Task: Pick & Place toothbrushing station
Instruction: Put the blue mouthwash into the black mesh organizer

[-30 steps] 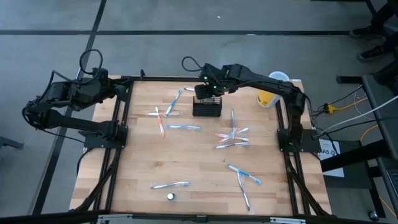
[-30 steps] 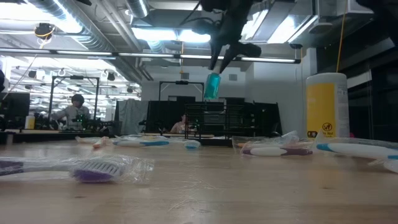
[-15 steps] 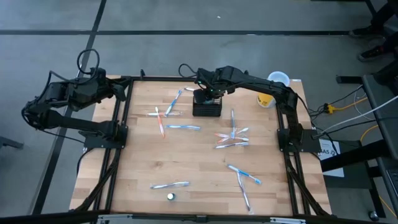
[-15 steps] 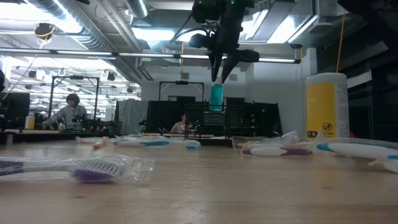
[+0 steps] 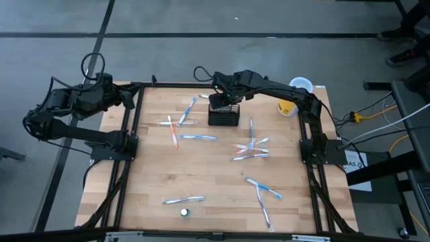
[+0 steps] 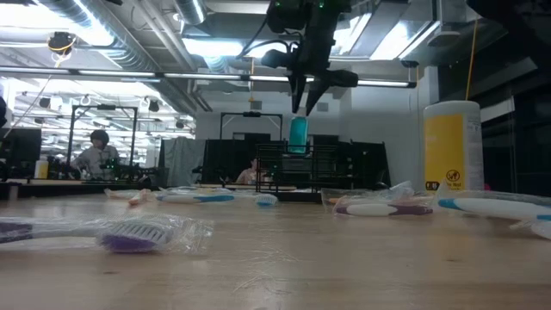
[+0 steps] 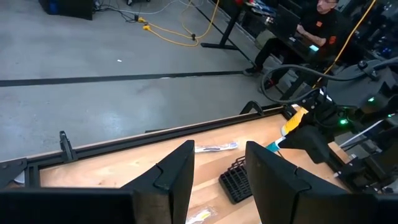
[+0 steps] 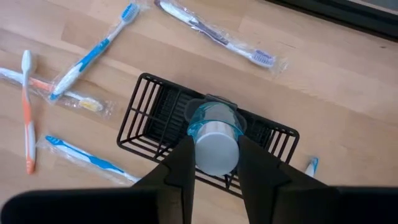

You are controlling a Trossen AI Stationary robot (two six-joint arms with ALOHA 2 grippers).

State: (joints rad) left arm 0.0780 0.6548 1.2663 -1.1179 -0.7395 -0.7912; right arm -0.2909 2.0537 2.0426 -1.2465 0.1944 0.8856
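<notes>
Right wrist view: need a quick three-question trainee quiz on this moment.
1. True or false: the right gripper holds a small clear blue plastic bottle.
2. What lies directly under that bottle? A) bare wood B) the black wire-mesh rectangular caddy C) the yellow canister with a white lid
3. Fill in: the left gripper waits near the table's far ____ corner with its jaws open.

Key: 1 true; 2 B; 3 left.
</notes>
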